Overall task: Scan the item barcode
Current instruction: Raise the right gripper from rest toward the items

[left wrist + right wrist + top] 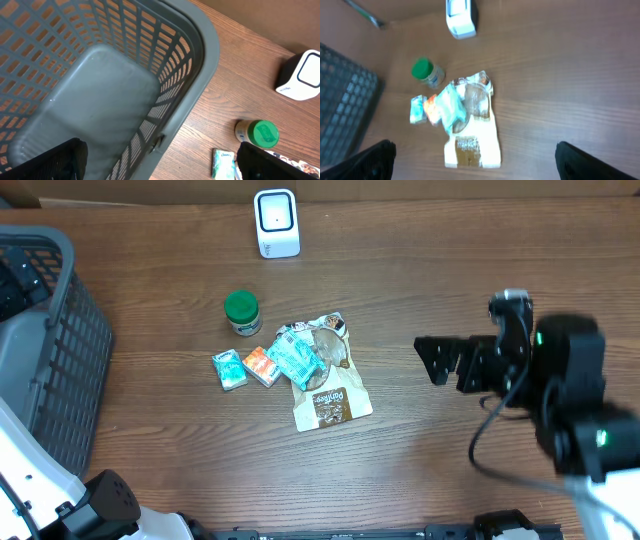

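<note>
A pile of items lies mid-table: a tan and brown pouch (330, 392), a teal pouch (297, 355) on top of it, an orange packet (261, 365), a small teal packet (229, 369) and a green-lidded jar (242, 312). The white scanner (276, 223) stands at the back edge. My right gripper (428, 362) hovers open to the right of the pile, its fingers pointing at it. In the right wrist view the gripper (477, 165) is empty, with the tan pouch (475, 145) between the fingers. My left gripper (160, 170) hangs open and empty over the basket (200, 60).
A grey slatted basket (60, 380) fills the table's left side and holds nothing visible. In the left wrist view the jar (257, 132), the small teal packet (222, 164) and the scanner (302, 75) lie right of the basket on the wooden tabletop.
</note>
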You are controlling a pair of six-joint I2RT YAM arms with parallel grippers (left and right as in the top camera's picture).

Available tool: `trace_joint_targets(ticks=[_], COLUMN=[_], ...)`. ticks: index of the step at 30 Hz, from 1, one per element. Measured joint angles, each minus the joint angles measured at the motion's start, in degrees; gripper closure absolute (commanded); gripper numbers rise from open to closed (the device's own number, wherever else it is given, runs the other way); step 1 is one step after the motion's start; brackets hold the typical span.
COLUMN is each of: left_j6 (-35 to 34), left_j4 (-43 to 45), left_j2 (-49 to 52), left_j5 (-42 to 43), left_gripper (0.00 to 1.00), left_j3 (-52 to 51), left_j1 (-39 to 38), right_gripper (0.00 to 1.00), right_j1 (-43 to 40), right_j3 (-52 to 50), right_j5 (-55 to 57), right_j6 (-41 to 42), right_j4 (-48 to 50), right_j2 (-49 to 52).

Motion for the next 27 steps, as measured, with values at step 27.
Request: trace_joint_targets(ticks=[27], left_j6=[0.0], left_j4=[0.0], left_j2=[0.0], left_j5=[0.0], left_gripper=[0.00], left_j3=[0.0], left_j1=[0.0], right_gripper=[0.17], right_j1=[9.2], right_j3=[13.0], right_j5=[-4.6], right_j6=[0.2], right_j4=[-0.7], right_j2=[26.3])
